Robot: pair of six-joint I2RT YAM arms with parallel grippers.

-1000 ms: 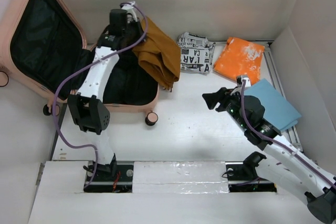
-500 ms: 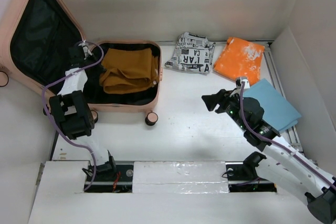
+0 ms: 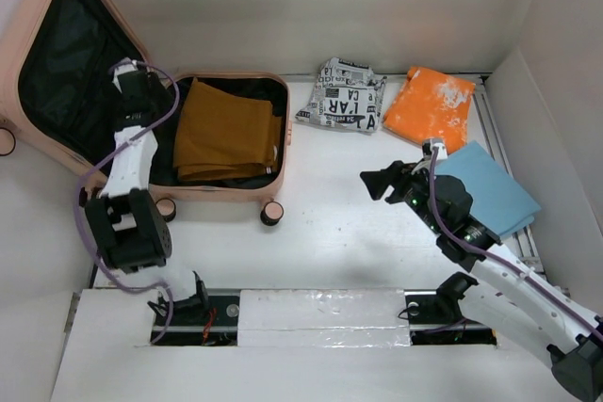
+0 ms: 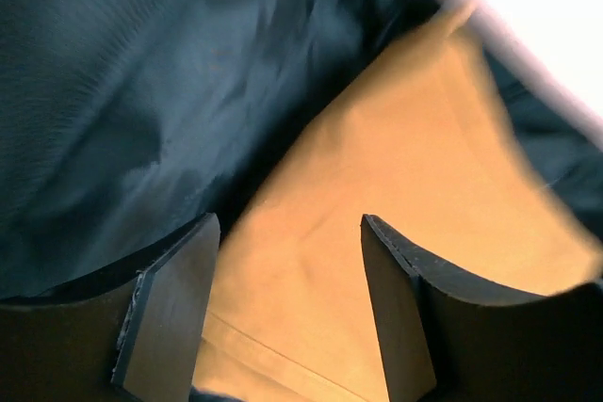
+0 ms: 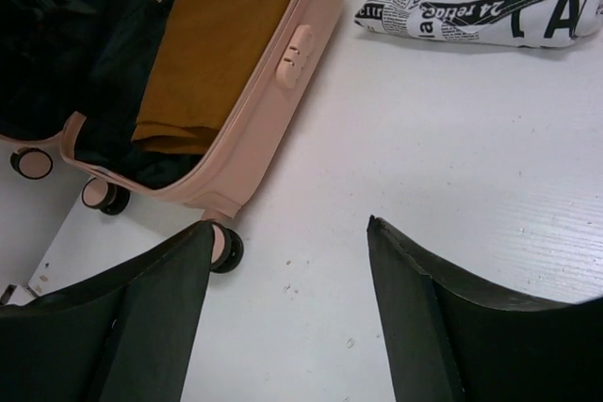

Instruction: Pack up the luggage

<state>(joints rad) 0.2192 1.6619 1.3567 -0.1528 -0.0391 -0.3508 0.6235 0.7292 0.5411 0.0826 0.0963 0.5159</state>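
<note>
The luggage (image 3: 221, 194) lies open at the far left, a pale pink hard shell with black lining and its lid tipped back to the left. A folded mustard cloth (image 3: 224, 129) lies flat in its base. My left gripper (image 3: 139, 91) hovers over the hinge side, left of the cloth, open and holding nothing. In the left wrist view its open gripper (image 4: 289, 223) looks down on the mustard cloth (image 4: 405, 138). My right gripper (image 3: 372, 181) stands open above the bare table, right of the luggage. Its wrist view shows the empty gripper (image 5: 290, 225) and the luggage (image 5: 283, 101) with the cloth (image 5: 203, 54).
A newsprint-patterned bundle (image 3: 347, 96) and an orange cloth (image 3: 429, 105) lie along the back of the table. A light blue cloth (image 3: 490, 185) lies beside my right arm. A luggage wheel (image 3: 272, 212) sticks out at the front. White walls close in the back and right.
My left gripper carried the mustard cloth into the luggage, let go and opened, then moved left toward the hinge. The cloth now lies flat. The right arm has barely moved.
</note>
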